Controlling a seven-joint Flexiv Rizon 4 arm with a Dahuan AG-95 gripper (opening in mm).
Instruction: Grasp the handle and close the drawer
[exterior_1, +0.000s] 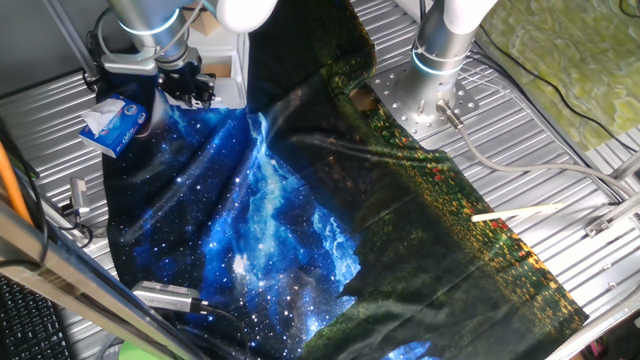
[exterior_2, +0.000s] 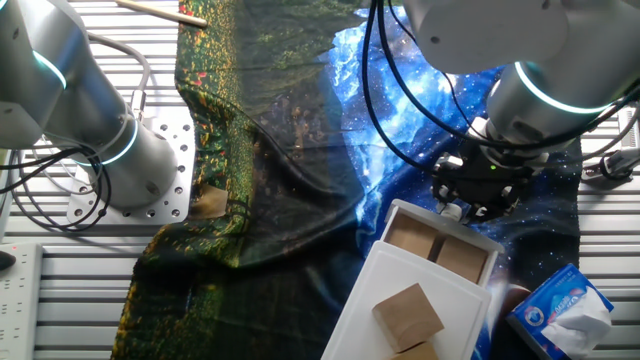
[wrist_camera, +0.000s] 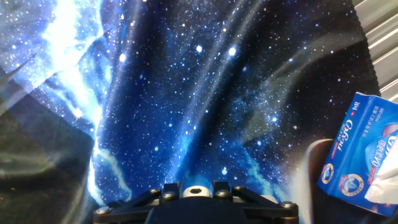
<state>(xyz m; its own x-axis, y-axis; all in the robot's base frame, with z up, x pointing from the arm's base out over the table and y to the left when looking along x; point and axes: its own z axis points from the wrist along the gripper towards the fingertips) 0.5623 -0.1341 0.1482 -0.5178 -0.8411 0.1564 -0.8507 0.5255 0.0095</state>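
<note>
The drawer is a small white box with a tan-brown interior. It stands pulled out of a white case on the starry blue cloth. In one fixed view the drawer shows only partly behind the hand. My gripper sits at the drawer's front wall. In the hand view the gripper has its two black fingers close on either side of the handle, a small round white knob. The jaws look shut on it. In that fixed view the knob is hidden by the hand; in the other it shows partly at the fingertips.
A blue-and-white tissue packet lies beside the drawer. Tan wooden blocks rest on the white case. A second arm's base stands on the dark cloth side. A thin wooden stick lies on the cloth.
</note>
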